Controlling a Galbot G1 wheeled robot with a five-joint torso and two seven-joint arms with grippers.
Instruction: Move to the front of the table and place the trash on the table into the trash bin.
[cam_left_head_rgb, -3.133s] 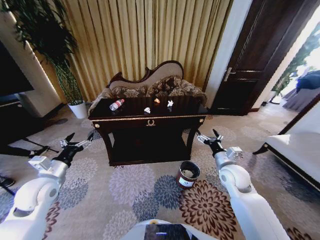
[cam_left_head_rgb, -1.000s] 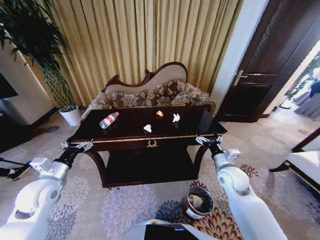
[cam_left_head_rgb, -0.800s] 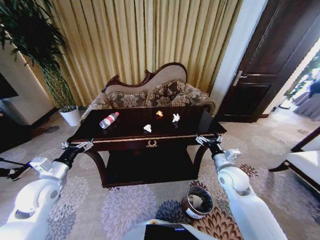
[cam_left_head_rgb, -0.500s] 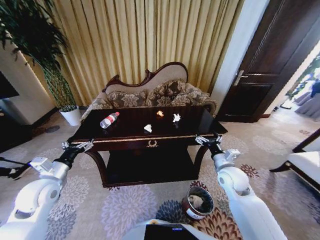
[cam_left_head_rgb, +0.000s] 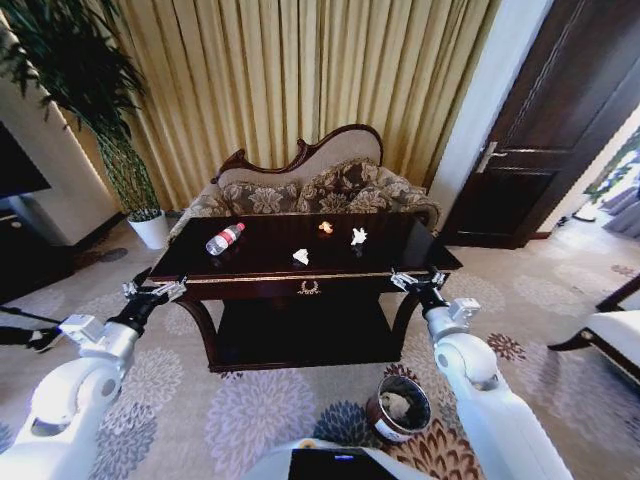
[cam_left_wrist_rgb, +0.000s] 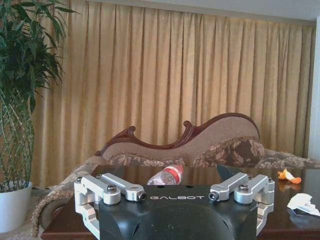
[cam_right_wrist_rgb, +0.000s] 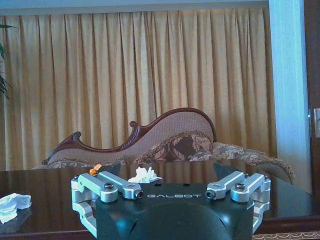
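Both sets of jaws released, at bench front edge. Bottle & paper scraps lie beyond jaws; bin on floor below right gripper. Risk: left gripper clips edge, bottle rolls.

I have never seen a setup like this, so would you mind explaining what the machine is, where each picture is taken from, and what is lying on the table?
This is a wheeled robot with two arms. The wide picture comes from a camera on its head, looking down at a dark wooden table. The other two come from cameras on its wrists. The left gripper and right gripper hover at the table's front corners, fingers open, holding nothing. On the table lie a plastic bottle, two crumpled paper scraps and an orange bit. The trash bin stands on the carpet by the right arm. A sofa sits behind the table.
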